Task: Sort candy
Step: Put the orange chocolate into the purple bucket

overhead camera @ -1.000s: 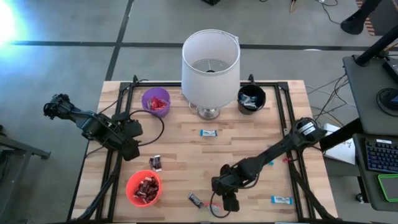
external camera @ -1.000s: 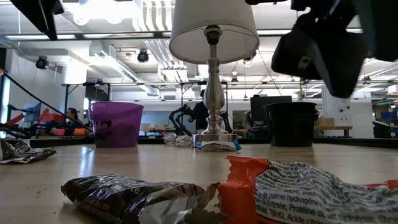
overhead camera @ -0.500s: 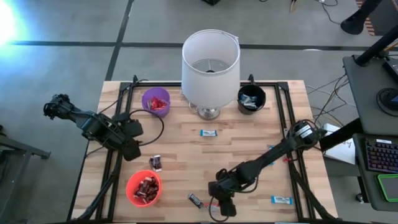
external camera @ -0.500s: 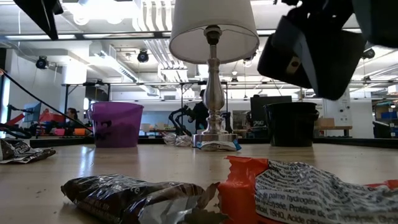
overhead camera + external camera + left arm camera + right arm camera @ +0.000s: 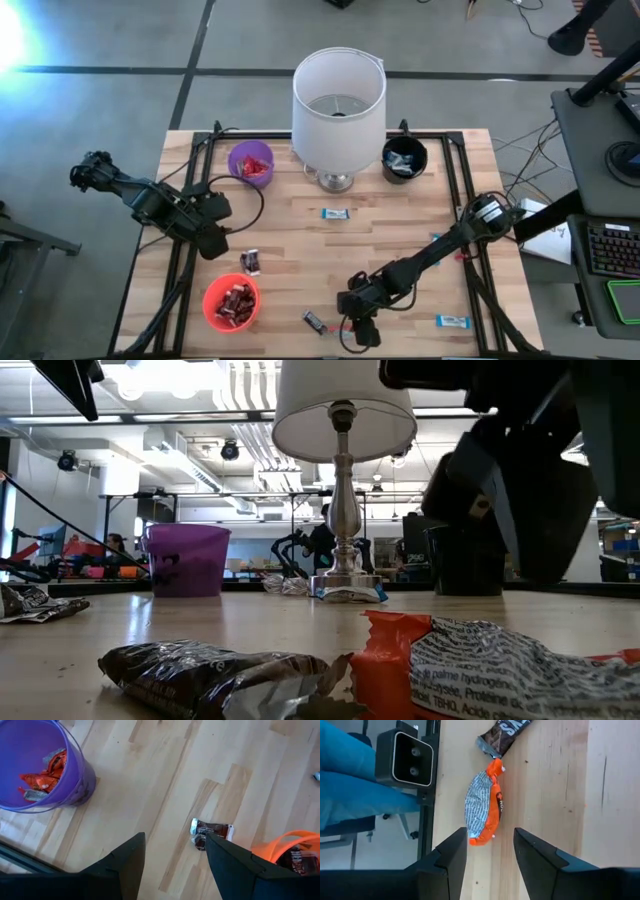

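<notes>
Right gripper (image 5: 489, 855) hovering with fingers parted above orange-and-silver candy (image 5: 482, 810), dark brown candy bar (image 5: 506, 735) lying just beyond, wooden table (image 5: 555, 785) edge beside black camera (image 5: 405, 760)

We saw open wood across the table's (image 5: 290, 240) middle. The lamp (image 5: 338, 100) blocked the upper centre, flanked by the purple cup (image 5: 250, 163) and black cup (image 5: 404, 158); the orange cup (image 5: 231, 302) crowded the lower left.
</notes>
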`<act>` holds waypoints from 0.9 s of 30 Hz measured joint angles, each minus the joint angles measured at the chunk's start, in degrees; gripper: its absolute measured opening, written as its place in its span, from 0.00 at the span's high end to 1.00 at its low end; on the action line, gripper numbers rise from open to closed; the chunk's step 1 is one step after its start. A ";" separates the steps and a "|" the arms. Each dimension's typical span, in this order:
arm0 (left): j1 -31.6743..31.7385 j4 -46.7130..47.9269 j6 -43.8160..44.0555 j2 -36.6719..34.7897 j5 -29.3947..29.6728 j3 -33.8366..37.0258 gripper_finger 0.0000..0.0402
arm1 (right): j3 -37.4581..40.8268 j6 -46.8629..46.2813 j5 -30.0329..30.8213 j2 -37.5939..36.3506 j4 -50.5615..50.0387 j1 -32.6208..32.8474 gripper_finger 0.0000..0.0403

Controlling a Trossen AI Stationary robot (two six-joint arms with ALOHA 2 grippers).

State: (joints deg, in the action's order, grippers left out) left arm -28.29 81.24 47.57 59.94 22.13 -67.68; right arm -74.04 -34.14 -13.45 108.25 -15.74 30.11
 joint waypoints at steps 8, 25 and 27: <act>0.00 -0.28 0.00 0.00 0.00 0.00 0.53 | 2.94 -0.59 -0.02 0.00 6.82 0.02 0.62; 0.00 -0.78 -0.02 -0.02 -0.02 0.00 0.53 | 2.46 -3.21 -1.78 6.48 12.30 2.23 0.65; 0.00 -0.82 -0.02 -0.02 -0.02 0.09 0.53 | 2.14 -3.71 -1.82 6.73 12.04 2.23 0.65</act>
State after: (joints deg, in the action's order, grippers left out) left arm -28.29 80.42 47.55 59.92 22.11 -67.59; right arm -71.90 -37.85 -15.27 114.98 -3.70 32.34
